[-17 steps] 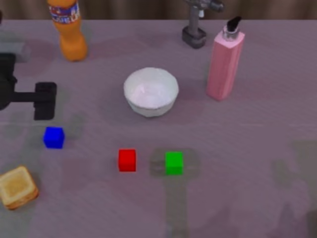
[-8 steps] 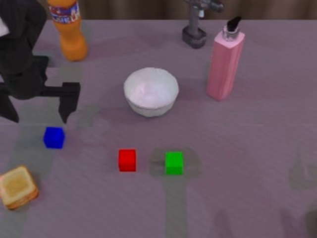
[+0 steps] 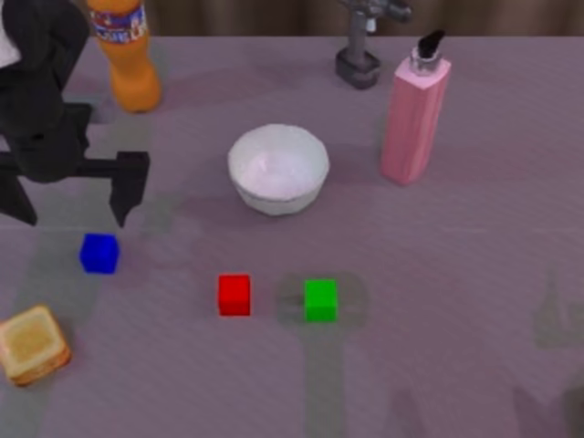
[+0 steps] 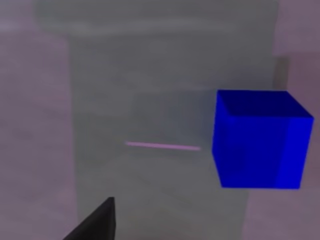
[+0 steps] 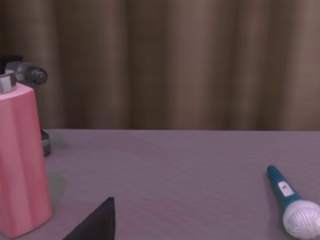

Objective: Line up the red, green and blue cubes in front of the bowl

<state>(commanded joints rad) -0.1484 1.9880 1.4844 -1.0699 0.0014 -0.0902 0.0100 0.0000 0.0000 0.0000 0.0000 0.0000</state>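
Observation:
The white bowl (image 3: 278, 169) sits mid-table. In front of it lie the red cube (image 3: 234, 295) and the green cube (image 3: 320, 299), side by side with a small gap. The blue cube (image 3: 99, 253) rests apart at the left, also large in the left wrist view (image 4: 260, 140). My left gripper (image 3: 73, 214) hovers open just behind the blue cube, fingers spread wide and pointing down, holding nothing; one fingertip (image 4: 100, 222) shows. My right arm is outside the top view; its fingertip (image 5: 100, 220) shows at one side over bare table, with nothing between the fingers.
An orange bottle (image 3: 128, 55) stands back left and a tall pink dispenser (image 3: 415, 114) right of the bowl. A grey tool (image 3: 360, 46) stands at the back edge. A tan toast block (image 3: 32, 344) lies front left. A teal microphone (image 5: 295, 205) lies near the right arm.
My left arm swung in from the left edge and turned its open fingers down behind the blue cube, then nearly stopped. The cubes have not moved.

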